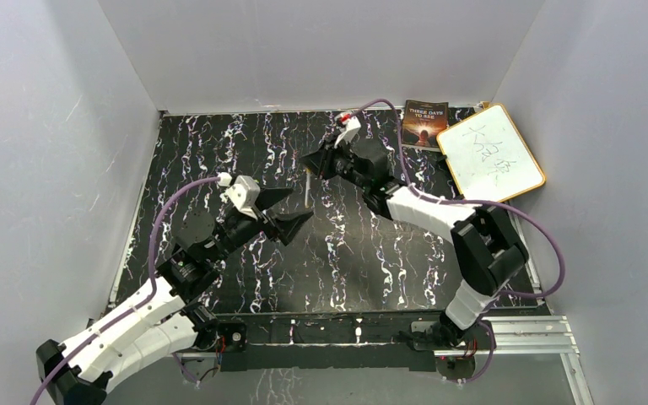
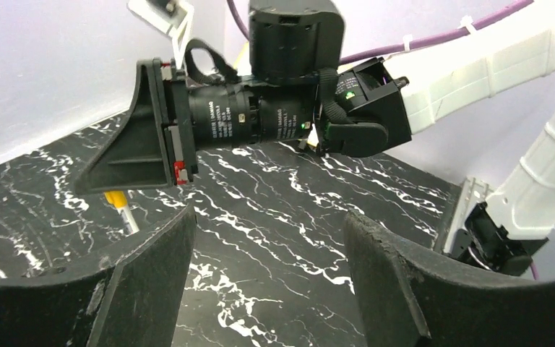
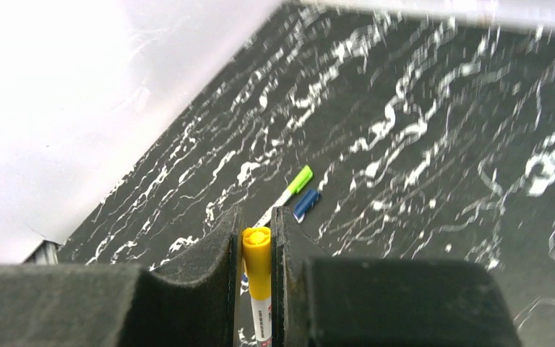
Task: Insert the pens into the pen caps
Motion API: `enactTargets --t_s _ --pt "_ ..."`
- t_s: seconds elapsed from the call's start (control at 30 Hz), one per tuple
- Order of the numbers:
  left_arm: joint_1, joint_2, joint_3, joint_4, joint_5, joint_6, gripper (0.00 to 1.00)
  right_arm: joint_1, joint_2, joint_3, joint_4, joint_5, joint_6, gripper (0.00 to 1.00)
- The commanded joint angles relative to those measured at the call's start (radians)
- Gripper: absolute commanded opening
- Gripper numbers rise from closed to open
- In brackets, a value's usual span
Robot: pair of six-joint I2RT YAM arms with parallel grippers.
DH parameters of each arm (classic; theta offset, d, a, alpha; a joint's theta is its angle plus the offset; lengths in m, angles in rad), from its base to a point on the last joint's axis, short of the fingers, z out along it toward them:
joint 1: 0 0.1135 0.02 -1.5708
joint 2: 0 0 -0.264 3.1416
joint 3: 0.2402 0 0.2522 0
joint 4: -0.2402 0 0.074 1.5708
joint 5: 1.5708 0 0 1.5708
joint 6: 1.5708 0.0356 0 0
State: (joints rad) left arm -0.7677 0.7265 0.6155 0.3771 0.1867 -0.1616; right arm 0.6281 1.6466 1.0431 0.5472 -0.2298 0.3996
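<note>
My right gripper (image 3: 256, 217) is shut on a white pen (image 3: 261, 322) whose end carries the orange-yellow cap (image 3: 257, 260). In the top view this pen (image 1: 306, 192) hangs below the right gripper (image 1: 305, 162), over the middle of the table. The left wrist view shows its yellow cap (image 2: 118, 200) just under the right gripper's jaws. Beneath it on the table lie a green-ended pen (image 3: 293, 186) and a short blue piece (image 3: 306, 204), partly hidden by my finger. My left gripper (image 1: 299, 205) (image 2: 269, 217) is open and holds nothing, just left of the hanging pen.
A whiteboard with an orange rim (image 1: 491, 152) leans at the back right, with a dark book (image 1: 424, 122) beside it. Grey walls close in the black marbled table (image 1: 346, 253) on three sides.
</note>
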Motion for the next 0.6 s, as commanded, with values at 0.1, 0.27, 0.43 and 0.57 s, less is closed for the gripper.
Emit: enactTargets --t_s 0.1,0.27,0.43,0.57 --pt "0.004 -0.030 0.053 -0.095 -0.142 -0.023 0.72 0.001 0.171 0.189 -0.329 -0.035 0.277 0.00" --pt "0.004 -0.013 0.055 -0.122 -0.140 -0.038 0.71 0.001 0.313 0.295 -0.365 -0.109 0.316 0.00" --pt "0.004 -0.005 0.056 -0.160 -0.148 -0.042 0.71 0.001 0.411 0.328 -0.312 -0.164 0.371 0.00" --pt "0.004 -0.010 0.050 -0.169 -0.172 -0.042 0.71 0.004 0.477 0.350 -0.288 -0.173 0.416 0.00"
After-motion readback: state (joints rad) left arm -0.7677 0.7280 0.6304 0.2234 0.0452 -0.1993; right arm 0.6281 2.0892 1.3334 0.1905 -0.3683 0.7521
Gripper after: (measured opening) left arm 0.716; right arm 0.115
